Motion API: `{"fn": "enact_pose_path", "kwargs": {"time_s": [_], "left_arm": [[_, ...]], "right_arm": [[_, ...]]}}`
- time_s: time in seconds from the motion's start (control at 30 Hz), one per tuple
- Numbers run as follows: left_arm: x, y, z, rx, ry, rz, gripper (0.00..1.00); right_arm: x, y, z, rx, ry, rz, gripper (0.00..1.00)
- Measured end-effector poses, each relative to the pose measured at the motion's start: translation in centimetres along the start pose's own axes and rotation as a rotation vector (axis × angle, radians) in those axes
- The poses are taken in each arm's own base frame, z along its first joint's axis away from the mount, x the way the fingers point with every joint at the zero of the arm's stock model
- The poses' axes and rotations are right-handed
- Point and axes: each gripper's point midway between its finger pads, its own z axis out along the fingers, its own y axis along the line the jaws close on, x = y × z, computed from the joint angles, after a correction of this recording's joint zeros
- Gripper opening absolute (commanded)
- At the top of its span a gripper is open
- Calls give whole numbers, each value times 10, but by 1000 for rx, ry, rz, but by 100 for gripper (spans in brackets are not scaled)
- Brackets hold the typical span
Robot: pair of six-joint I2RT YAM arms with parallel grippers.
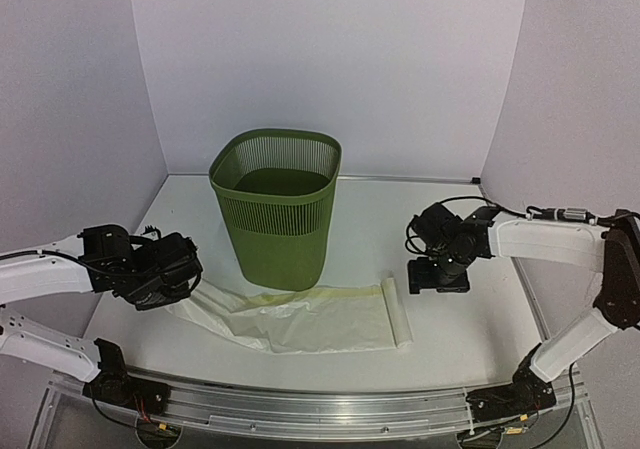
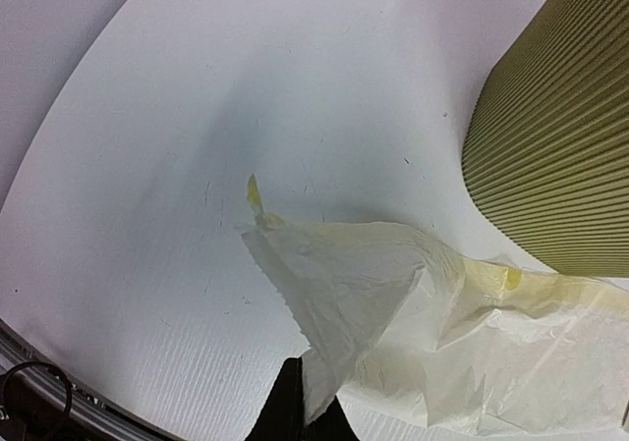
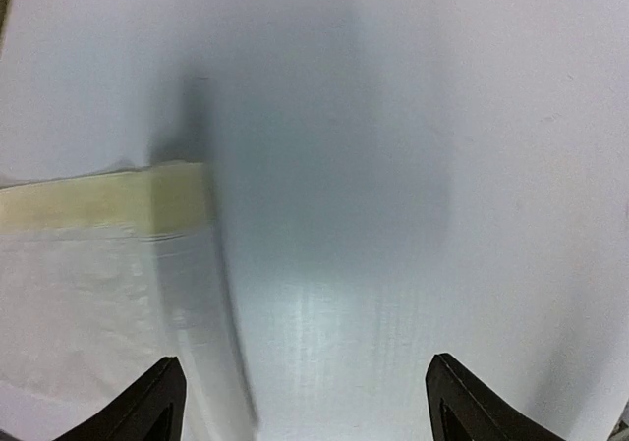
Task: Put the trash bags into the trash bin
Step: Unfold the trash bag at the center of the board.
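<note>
The pale translucent trash bag (image 1: 310, 319) lies flat on the table in front of the olive-green trash bin (image 1: 275, 209). My left gripper (image 1: 190, 289) is shut on the bag's left corner (image 2: 329, 294), lifting it slightly; the film runs between the dark fingertips (image 2: 285, 407). The bin's ribbed wall (image 2: 560, 137) stands to the right in the left wrist view. My right gripper (image 1: 437, 281) is open and empty, hovering just right of the bag's right edge (image 3: 187, 264). Its fingertips (image 3: 162, 402) are wide apart above the table.
White table top (image 1: 470, 329) with grey backdrop walls around it. A metal rail (image 1: 320, 409) runs along the near edge between the arm bases.
</note>
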Motion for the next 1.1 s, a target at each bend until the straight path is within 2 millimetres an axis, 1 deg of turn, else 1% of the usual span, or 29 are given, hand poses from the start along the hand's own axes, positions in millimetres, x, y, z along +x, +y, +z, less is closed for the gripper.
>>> {"fn": "enact_pose_path", "kwargs": {"time_s": [0.1, 0.17, 0.2, 0.27, 0.33, 0.4, 0.47, 0.53, 0.57, 0.63, 0.67, 0.7, 0.73, 0.77, 0.8, 0.83, 0.87, 0.93, 1.0, 1.07, 1.1], "left_arm": [[1, -3, 3, -10, 3, 23, 0], [2, -4, 4, -17, 5, 30, 0], [2, -5, 4, -19, 6, 32, 0], [3, -4, 5, -22, 7, 32, 0], [3, -4, 5, -24, 8, 30, 0], [3, -3, 4, -25, 12, 24, 0], [3, -3, 4, -19, 13, 12, 0], [2, -3, 2, -10, 12, 0, 1], [2, -3, 1, -5, 11, -6, 3], [1, -3, -1, 4, 10, -21, 7], [0, -2, -2, 7, 9, -29, 11], [0, -2, -2, 10, 8, -39, 21], [0, -1, -3, 9, 9, -42, 34], [0, 0, -3, 8, 10, -47, 57], [0, 2, -4, 4, 10, -48, 76], [0, 3, -4, 0, 12, -50, 91], [0, 5, -4, -3, 14, -51, 98], [1, 9, -5, -15, 17, -47, 99], [-1, 14, -8, -31, 13, -41, 99], [-7, 15, -15, -31, 3, -32, 99], [-12, 12, -20, -18, -3, -26, 99]], "right_arm": [[-6, 45, -15, -101, -38, -91, 77], [-5, 69, -15, -137, -37, -133, 75], [-2, 77, -11, -144, -30, -149, 74], [5, 81, 4, -122, 2, -169, 74], [13, 78, 20, -84, 42, -180, 72], [19, 75, 33, -52, 71, -185, 71], [21, 72, 40, -28, 81, -189, 69], [23, 69, 47, -3, 90, -194, 63], [24, 68, 50, 9, 94, -195, 58], [25, 65, 57, 36, 98, -194, 44], [26, 63, 61, 49, 102, -199, 36], [25, 63, 63, 53, 102, -198, 29], [23, 64, 63, 55, 95, -194, 25], [21, 65, 63, 58, 86, -195, 20], [20, 64, 63, 61, 82, -193, 14], [19, 64, 62, 63, 80, -194, 9], [19, 64, 62, 63, 79, -195, 4], [19, 66, 61, 55, 80, -202, 1], [21, 71, 55, 12, 93, -217, 0], [23, 78, 42, -58, 96, -233, 0], [23, 82, 31, -102, 94, -241, 0]]}}
